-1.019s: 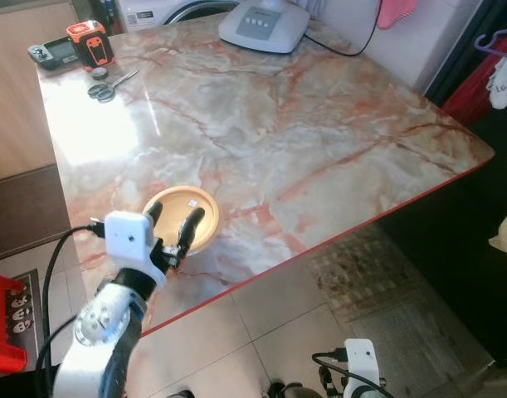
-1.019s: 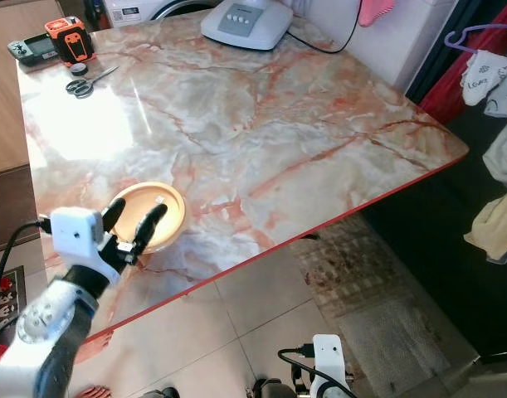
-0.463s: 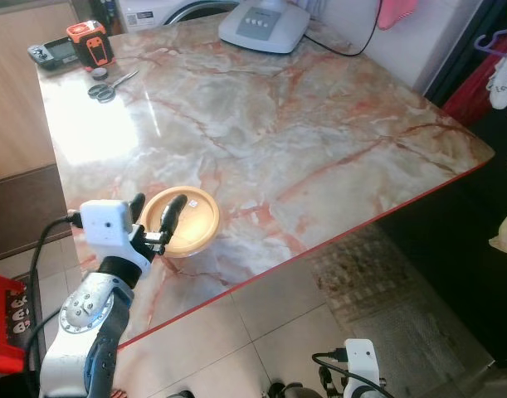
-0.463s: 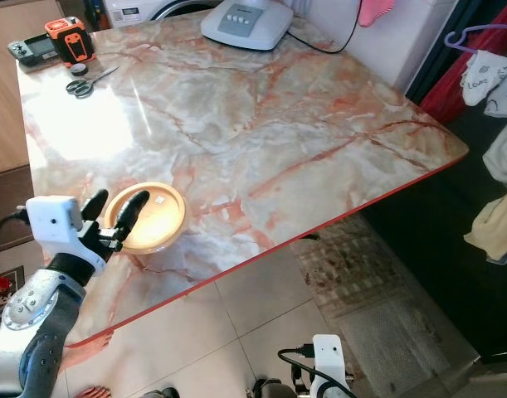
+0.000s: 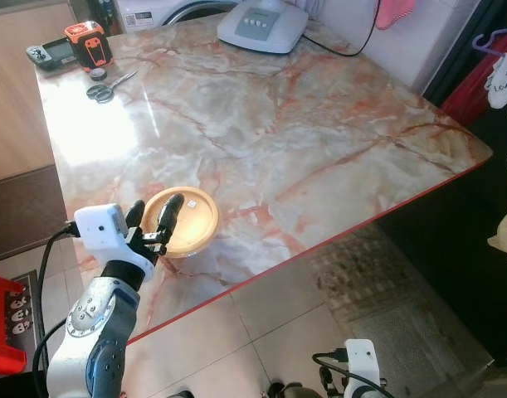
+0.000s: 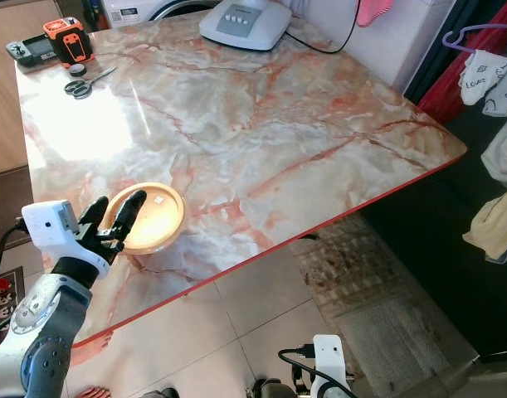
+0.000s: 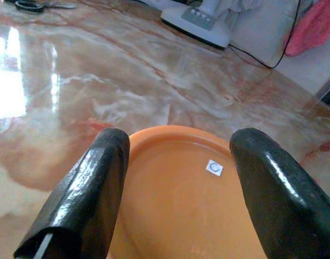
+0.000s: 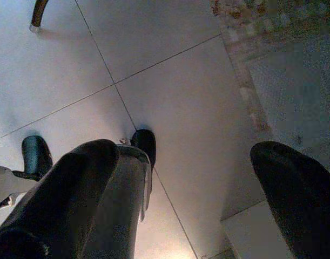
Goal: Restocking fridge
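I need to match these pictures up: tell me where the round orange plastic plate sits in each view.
Left eye view: round orange plastic plate, on the marble table, near its front-left edge.
Right eye view: same plate, left of centre.
Left wrist view: plate between the left gripper fingers.
Right wrist view: floor tiles; no plate.
Shared landmark: small white sticker on the plate.

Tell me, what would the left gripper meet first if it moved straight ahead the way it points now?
Most likely the orange plate on the marble table. The left gripper has open jaws, just above the plate's near edge.
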`<state>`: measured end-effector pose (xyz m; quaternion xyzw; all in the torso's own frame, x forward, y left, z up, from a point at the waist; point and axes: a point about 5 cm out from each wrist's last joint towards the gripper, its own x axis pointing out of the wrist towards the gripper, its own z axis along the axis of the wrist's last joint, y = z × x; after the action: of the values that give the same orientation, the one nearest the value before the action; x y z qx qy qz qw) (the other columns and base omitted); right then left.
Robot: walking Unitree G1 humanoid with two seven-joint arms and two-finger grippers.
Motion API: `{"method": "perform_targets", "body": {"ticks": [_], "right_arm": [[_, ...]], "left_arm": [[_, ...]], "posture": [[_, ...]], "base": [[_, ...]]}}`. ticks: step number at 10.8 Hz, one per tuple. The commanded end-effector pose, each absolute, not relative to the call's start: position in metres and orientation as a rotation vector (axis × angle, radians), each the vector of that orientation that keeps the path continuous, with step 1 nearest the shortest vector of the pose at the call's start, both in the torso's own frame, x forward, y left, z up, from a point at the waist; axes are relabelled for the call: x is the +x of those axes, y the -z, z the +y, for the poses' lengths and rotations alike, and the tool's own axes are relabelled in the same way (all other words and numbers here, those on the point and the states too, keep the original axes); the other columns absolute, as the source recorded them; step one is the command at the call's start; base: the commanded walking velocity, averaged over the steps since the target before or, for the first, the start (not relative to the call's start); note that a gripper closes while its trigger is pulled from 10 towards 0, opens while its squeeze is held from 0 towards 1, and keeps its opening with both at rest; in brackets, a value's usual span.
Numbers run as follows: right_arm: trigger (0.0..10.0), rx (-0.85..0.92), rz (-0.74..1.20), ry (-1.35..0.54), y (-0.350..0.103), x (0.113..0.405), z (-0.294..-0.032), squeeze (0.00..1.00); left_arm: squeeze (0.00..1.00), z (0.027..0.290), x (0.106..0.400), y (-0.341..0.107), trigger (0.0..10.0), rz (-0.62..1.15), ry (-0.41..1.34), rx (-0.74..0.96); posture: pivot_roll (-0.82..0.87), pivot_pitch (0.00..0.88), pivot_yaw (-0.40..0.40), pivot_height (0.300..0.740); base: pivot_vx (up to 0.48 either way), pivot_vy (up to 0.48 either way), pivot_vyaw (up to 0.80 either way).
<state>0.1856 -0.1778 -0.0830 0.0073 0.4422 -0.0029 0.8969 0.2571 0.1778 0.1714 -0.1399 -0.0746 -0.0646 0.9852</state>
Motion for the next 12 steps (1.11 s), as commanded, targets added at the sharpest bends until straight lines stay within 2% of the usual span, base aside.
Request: {"method": "perform_targets", "body": {"ticks": [1, 10, 12], "right_arm": [[10.0, 0.017, 0.944, 0.018, 0.087, 0.177, -0.180, 0.00], [10.0, 0.007, 0.945, 0.011, 0.087, 0.178, -0.181, 0.00], [10.0, 0.004, 0.944, 0.012, 0.086, 0.178, -0.182, 0.00]], "left_arm": [[0.00, 0.178, 0.255, -0.168, 10.0, -0.129, 0.120, -0.294], [0.00, 0.192, 0.280, -0.166, 10.0, -0.112, 0.050, -0.358], [0.00, 0.176, 0.274, -0.179, 10.0, -0.165, 0.149, -0.318]], "posture": [[-0.09, 0.198, -0.063, 0.740], [-0.10, 0.193, -0.073, 0.740], [-0.10, 0.193, -0.078, 0.740]], "base": [[0.000, 0.000, 0.00], [0.000, 0.000, 0.00], [0.000, 0.000, 0.00]]}}
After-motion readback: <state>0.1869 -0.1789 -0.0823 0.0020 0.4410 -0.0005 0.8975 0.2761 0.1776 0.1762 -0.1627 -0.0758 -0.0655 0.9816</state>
